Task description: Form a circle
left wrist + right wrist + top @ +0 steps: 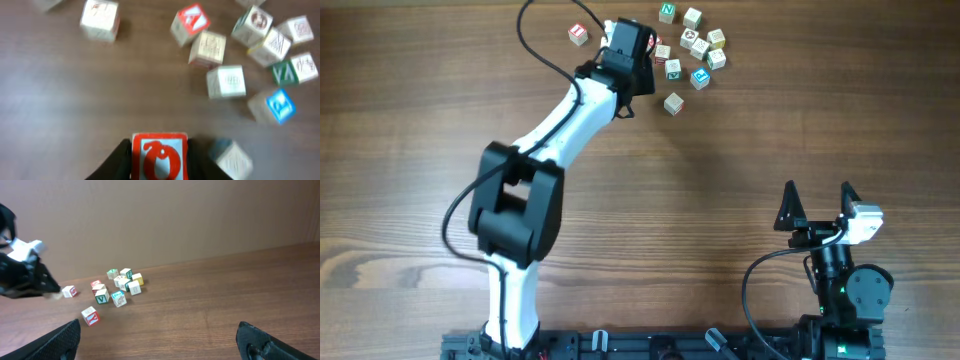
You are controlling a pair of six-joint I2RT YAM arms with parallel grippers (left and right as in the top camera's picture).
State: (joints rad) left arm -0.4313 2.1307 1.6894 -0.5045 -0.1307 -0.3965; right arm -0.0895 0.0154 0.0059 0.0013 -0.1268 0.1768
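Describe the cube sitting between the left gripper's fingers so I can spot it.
At the far edge of the wooden table, the white left arm reaches into a scatter of letter cubes. The dark fingers of the left gripper pinch one cube at the scatter's left side. It shows a pale face with a red border and a red looped character, and it alone is held.

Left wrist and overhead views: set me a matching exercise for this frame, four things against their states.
Things:
1. left gripper
2. right gripper
3. red-bordered cube nearest the left wrist camera
4. blue-faced cube

States:
A. lying free on the table among the scattered cubes
B. open, nothing between its fingers
C. closed on a cube
D. clamped between two fingers

Pairs: 1-C, 2-B, 3-D, 4-A
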